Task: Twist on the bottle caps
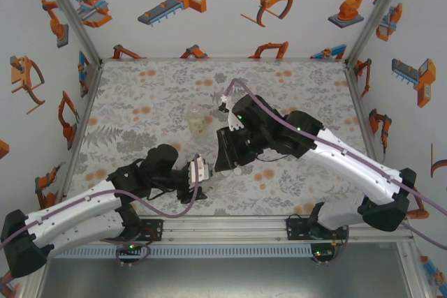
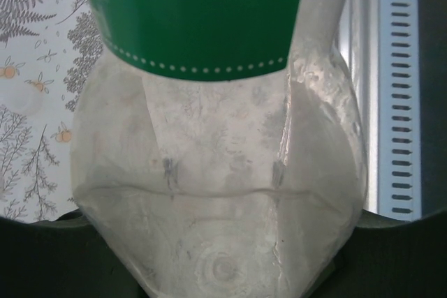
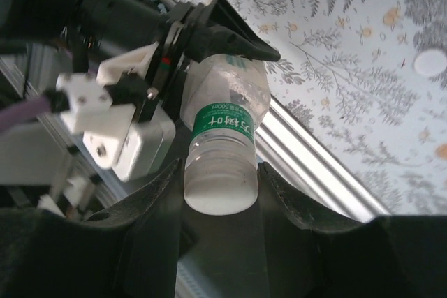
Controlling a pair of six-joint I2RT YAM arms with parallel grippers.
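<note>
Near the front rail (image 1: 230,227), your left claw (image 1: 197,172) clamps the green-labelled bottle (image 3: 225,127); your right claw (image 3: 220,188) pinches its white cap (image 3: 218,199).

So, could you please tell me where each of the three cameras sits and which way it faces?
Top external: above and behind the bases, looking down on the floral mat; left arm and right arm show.
Left wrist: on the left gripper, facing the clear plastic bottle with the green label that it grips; dark fingers low in frame.
Right wrist: on the right gripper, facing that bottle's round white plastic cap, held between its fingers.
Shared: both wrist views show the bottle.
</note>
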